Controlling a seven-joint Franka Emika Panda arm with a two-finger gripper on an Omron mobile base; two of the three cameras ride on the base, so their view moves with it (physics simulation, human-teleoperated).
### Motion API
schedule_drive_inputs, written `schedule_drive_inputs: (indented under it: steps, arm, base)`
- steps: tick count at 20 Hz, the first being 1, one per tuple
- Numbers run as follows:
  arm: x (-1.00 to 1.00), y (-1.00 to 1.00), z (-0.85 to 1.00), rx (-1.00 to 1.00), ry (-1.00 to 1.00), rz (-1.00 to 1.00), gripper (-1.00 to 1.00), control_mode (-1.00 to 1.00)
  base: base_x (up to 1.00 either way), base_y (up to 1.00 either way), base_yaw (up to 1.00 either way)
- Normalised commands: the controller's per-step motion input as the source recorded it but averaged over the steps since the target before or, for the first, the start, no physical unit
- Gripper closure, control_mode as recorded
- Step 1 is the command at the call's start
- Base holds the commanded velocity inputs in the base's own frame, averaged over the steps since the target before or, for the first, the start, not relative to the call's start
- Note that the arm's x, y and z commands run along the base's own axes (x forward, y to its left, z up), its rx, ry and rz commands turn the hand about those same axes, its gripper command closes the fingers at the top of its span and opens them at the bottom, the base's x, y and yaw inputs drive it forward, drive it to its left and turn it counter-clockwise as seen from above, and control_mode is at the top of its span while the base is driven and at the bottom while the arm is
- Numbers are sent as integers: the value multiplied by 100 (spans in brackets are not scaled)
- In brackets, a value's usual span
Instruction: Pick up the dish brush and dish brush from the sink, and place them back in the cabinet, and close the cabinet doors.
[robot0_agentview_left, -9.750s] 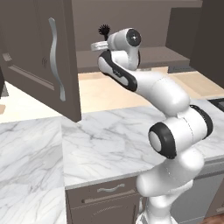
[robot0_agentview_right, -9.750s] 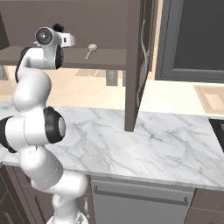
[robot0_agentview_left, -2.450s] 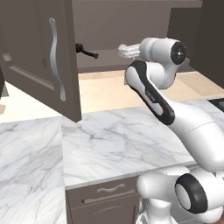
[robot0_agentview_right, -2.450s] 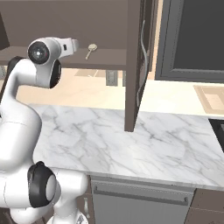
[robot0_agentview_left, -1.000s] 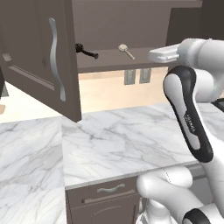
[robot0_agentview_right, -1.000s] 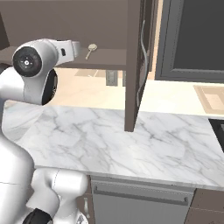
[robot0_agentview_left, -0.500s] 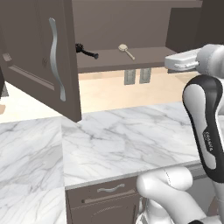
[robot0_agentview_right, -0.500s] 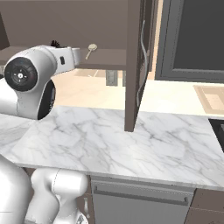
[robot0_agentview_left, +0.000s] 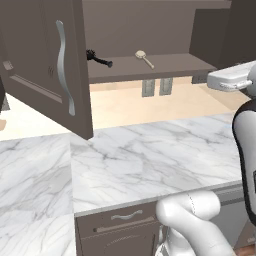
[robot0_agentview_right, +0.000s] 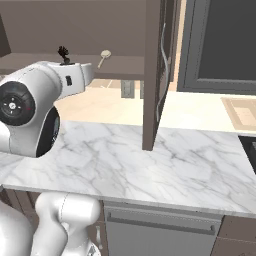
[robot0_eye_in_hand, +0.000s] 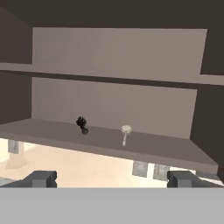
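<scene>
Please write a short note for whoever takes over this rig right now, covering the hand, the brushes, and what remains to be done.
Hand: open, empty, facing the open cabinet.
Black dish brush and cream dish brush: both lie apart on the cabinet's bottom board, black one to the left in the hand view.
Done: both brushes are in the cabinet.
Left: close both doors. The left door and right door stand wide open over the marble counter.

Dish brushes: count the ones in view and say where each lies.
2. The black brush and the cream brush lie apart on the open cabinet's bottom board, black one nearer the left door.
</scene>
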Motion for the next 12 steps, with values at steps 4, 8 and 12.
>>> schedule_drive_inputs:
  steps: [4, 8, 12]
  arm:
    - [-52, -16, 0, 0, 0, -6, -100, -100]
    - [-50, -15, 0, 0, 0, -8, -100, -100]
    - [-46, -17, 0, 0, 0, -7, -100, -100]
  base:
    - [0, 0, 0]
    - [0, 0, 0]
    - [0, 0, 0]
